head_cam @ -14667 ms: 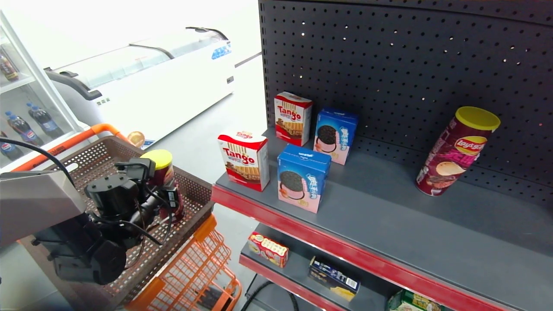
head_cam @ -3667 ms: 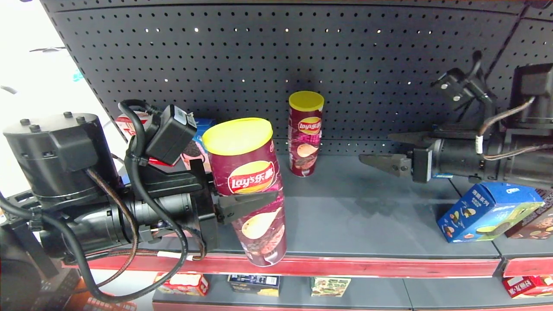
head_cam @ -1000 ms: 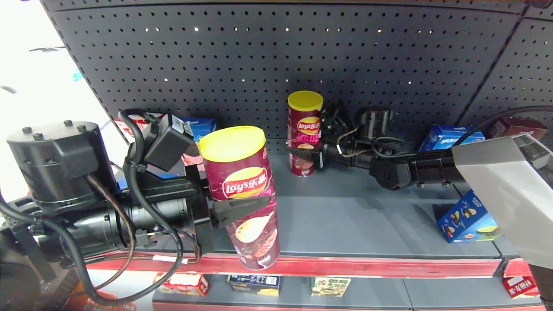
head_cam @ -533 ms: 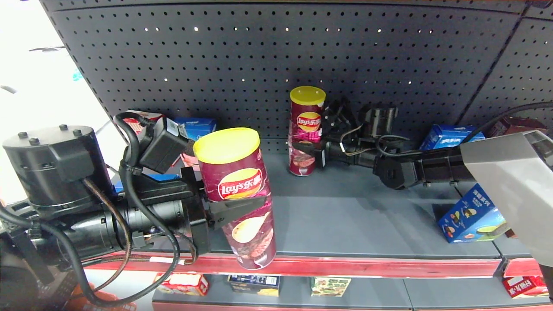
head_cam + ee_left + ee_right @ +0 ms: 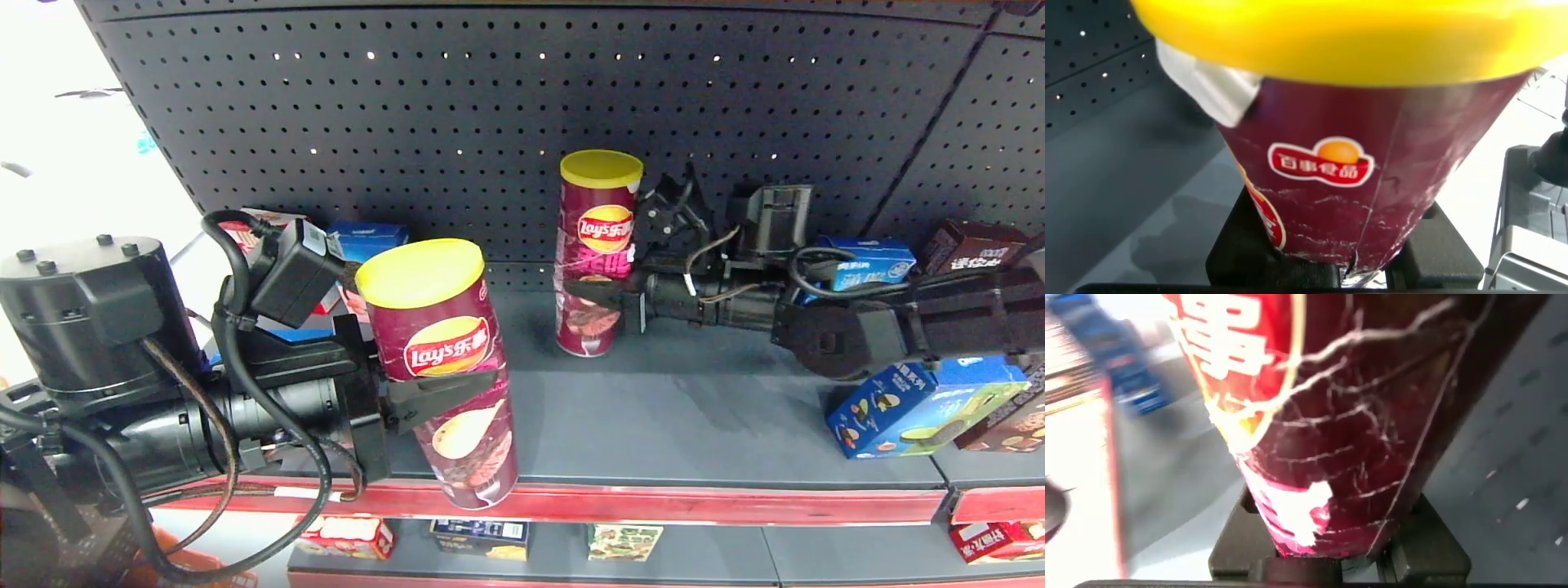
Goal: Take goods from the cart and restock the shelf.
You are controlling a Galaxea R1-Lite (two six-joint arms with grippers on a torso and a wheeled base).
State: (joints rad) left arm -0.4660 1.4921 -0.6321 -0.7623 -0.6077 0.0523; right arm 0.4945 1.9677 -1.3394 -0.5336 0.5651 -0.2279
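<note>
We see the left gripper (image 5: pixel 447 382) with its jaws squeezed tight around a dark red round chip can with a yellow plastic lid (image 5: pixel 441 347). This can is held up in the air a little tilted, right at the red front edge of the grey metal shelf (image 5: pixel 694 425). From the left wrist we look at the same can (image 5: pixel 1323 163) held between the two jaws. Farther back, near the black board full of holes (image 5: pixel 490 106), the right gripper (image 5: pixel 592 294) has its jaws clamped on a second dark red chip can with a yellow lid (image 5: pixel 600 233). We cannot tell if its bottom sits on the shelf. A blue cardboard cookie box (image 5: pixel 914 404) lies tilted on the right side of the shelf, apart from both cans.
</note>
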